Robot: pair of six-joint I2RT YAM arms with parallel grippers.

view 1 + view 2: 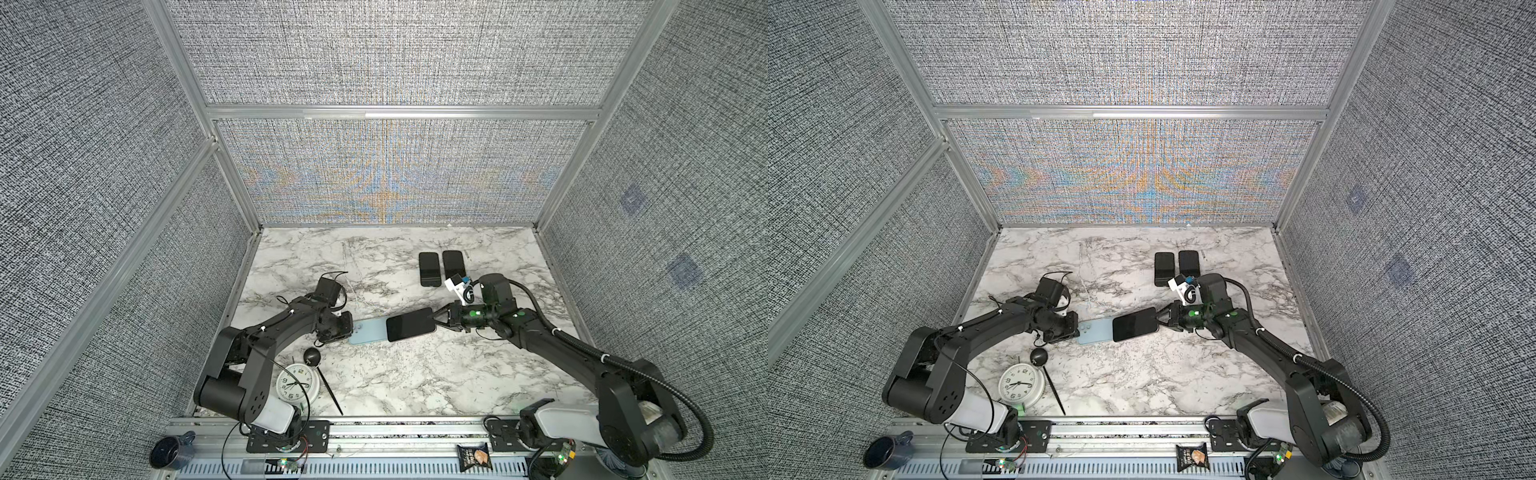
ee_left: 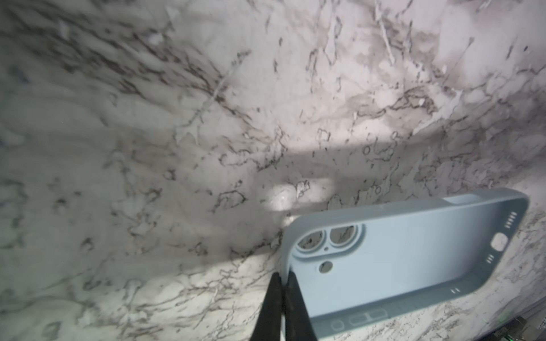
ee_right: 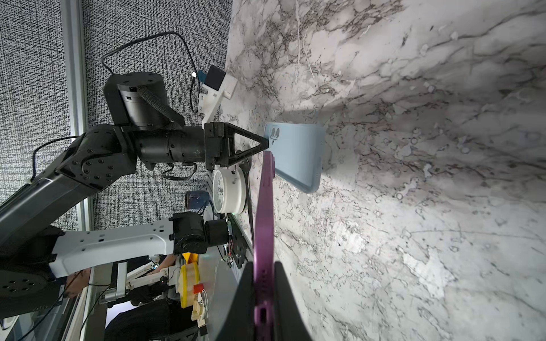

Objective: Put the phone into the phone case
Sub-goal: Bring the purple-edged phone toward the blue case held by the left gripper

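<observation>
Both arms (image 1: 282, 328) (image 1: 552, 345) low, facing | left gripper (image 1: 351, 329) pinches phone case (image 1: 368, 333) | right gripper (image 1: 434, 319) pinches phone (image 1: 410, 325)

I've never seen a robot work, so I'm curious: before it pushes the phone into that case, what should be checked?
1. Left gripper pinching the blue phone case rim: ok.
2. Right gripper clamping the purple phone: ok.
3. Case's open side up: ok.
4. Phone's screen up: ok.
5. Phone seated in case: not ok, held clear of it.
6. Phone's lenses toward the cutout end: cannot tell.
</observation>
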